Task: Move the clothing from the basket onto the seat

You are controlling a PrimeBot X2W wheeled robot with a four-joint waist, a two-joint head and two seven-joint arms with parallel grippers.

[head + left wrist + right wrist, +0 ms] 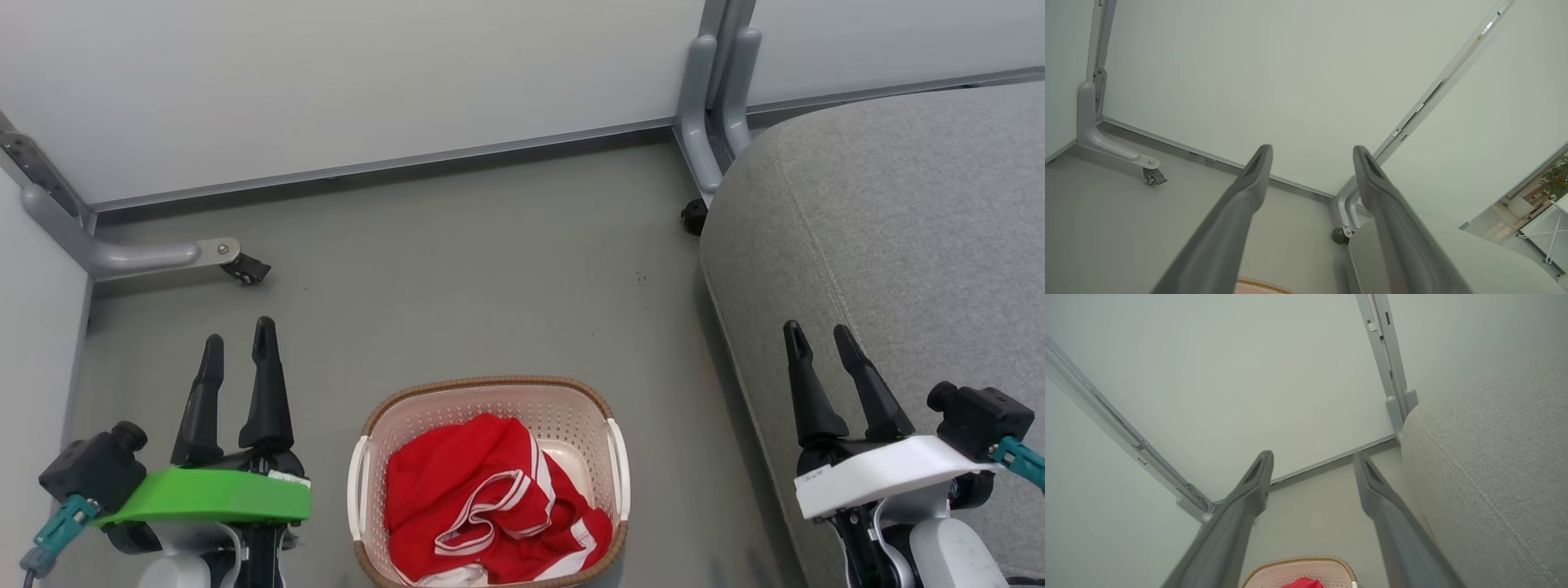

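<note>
crumpling soft red clothing (482,498) fills perforated basket (571,412)

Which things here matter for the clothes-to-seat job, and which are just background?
Job:
red clothing, piled in the basket
grey seat, on the robot's right
left gripper and right gripper, both open, holding nothing

Lying about:
castor foot
second castor by the seat
floor
white panels

I note the basket (571,412) is cut off at its near rim by the head view's bottom edge. The clothing (473,498) lies heaped; I cannot separate the garments. The seat (898,229) runs off the right edge.
</note>
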